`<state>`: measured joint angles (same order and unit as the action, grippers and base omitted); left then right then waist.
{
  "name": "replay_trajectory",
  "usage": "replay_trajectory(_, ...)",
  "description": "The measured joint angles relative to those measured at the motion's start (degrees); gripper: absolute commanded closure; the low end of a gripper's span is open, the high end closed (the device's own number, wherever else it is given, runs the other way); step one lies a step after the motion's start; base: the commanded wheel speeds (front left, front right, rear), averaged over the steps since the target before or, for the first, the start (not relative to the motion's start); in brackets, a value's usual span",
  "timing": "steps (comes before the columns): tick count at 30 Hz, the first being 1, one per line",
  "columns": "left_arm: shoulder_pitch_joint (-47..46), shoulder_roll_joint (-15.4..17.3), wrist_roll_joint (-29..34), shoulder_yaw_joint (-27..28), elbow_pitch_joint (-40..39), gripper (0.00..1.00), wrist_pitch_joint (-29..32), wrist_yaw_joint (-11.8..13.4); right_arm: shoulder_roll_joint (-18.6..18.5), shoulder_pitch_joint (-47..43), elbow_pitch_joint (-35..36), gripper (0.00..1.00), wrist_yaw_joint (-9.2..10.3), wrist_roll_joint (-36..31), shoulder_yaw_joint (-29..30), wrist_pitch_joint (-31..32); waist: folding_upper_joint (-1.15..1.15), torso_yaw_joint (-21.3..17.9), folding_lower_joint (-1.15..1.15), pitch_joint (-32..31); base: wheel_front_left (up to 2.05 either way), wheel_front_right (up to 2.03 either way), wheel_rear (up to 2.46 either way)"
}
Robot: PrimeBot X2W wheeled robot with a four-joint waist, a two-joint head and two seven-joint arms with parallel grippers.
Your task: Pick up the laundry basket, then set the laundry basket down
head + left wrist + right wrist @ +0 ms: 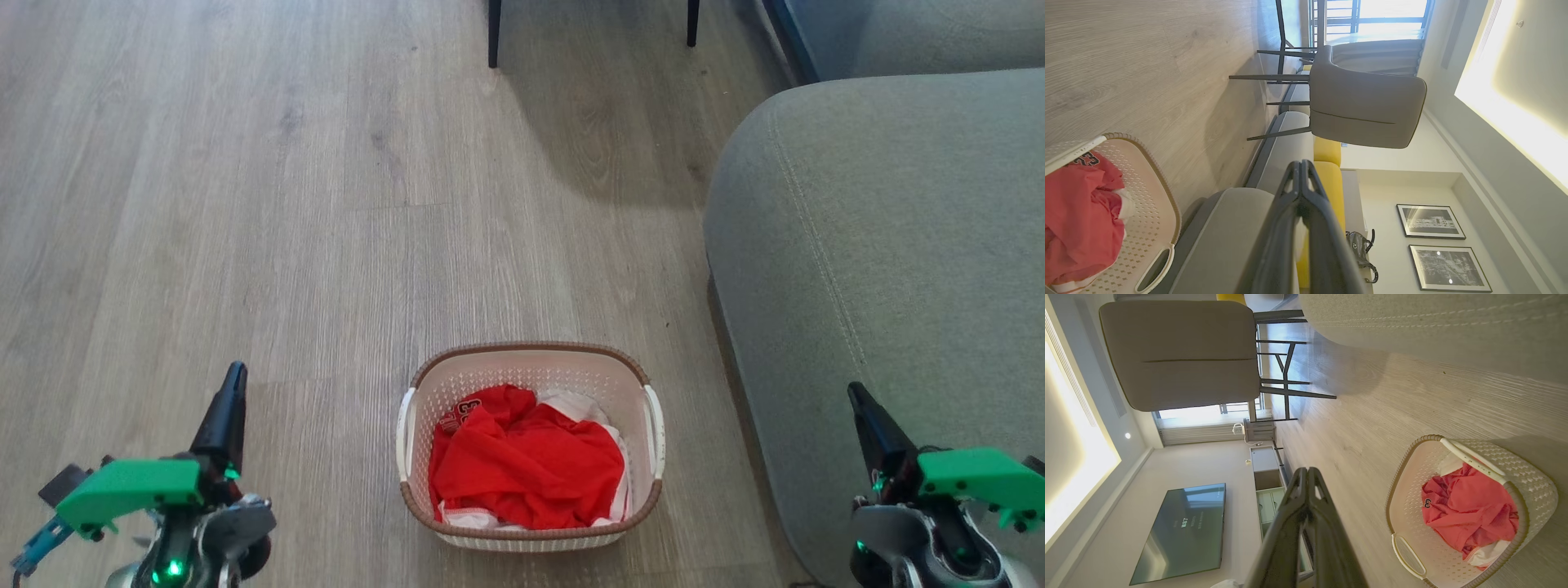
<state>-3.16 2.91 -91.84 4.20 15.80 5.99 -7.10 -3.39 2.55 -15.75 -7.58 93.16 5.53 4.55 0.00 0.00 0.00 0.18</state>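
Basket (531,367) sat upright on the floor (245,204), low centre in head view, between the two grippers and touched by neither. Brown rim was on top, with one white handle (404,433) on its left side and one on its right. A red shirt (531,461) lay bunched inside over some white cloth. Sofa (882,269) was just right of the basket, with a strip of floor between them.

Left gripper (235,377) was at lower left, fingers pressed together and pinching nothing, well apart from the basket. Right gripper (857,396) was at lower right, also pressed together and empty, seen against the sofa.

In left wrist view the left gripper (1302,163) was closed tip to tip. Basket (1155,196) was at lower left, sofa beside it, and a grey chair (1363,106) beyond.

In right wrist view the right gripper (1307,470) was closed. Basket (1408,490) was at lower right on the floor, with a TV (1184,531) on the far wall.

Two dark chair legs (493,33) stood at the top of head view, well away from the basket.
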Motion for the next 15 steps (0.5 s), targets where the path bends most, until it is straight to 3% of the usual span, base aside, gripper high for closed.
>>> replay_trajectory(15, -0.36, -0.13, -0.49, 0.07, 0.0, 1.0, -0.01, 0.0, 0.0, 0.79, -0.02, 1.0, 0.0, 0.23, 0.3, 0.41, 0.0, 0.0, 0.0, 0.0, 0.0, 0.0, 0.0)
